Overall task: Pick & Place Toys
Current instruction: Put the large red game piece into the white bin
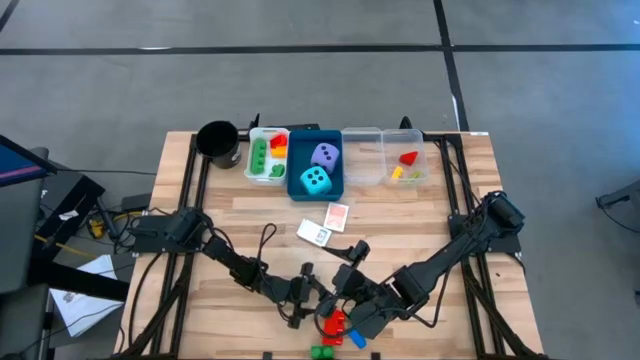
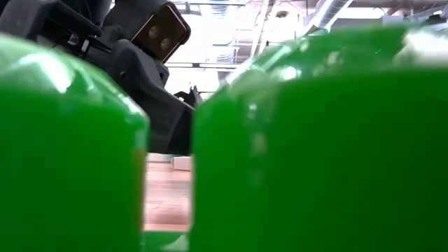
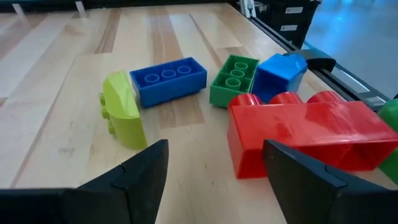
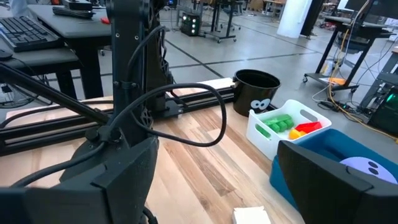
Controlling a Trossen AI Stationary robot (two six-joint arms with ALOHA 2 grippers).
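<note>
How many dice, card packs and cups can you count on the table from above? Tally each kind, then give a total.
Dice: 2 (cyan die, lavender die)
Card packs: 2 (reddish card pack, white card pack)
Cups: 1 (black cup)
Total: 5

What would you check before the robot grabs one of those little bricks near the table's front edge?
1. Left gripper open: ok.
2. Red brick in front of its fingers, not yet between them: ok.
3. Neighbours crowd it: green brick and blue brick sit close behind: not ok.
4. Right gripper open, empty: ok.
5. Arms close together over the brick pile: cannot tell if they clear.
6. Room in the white tray: ok.
</note>
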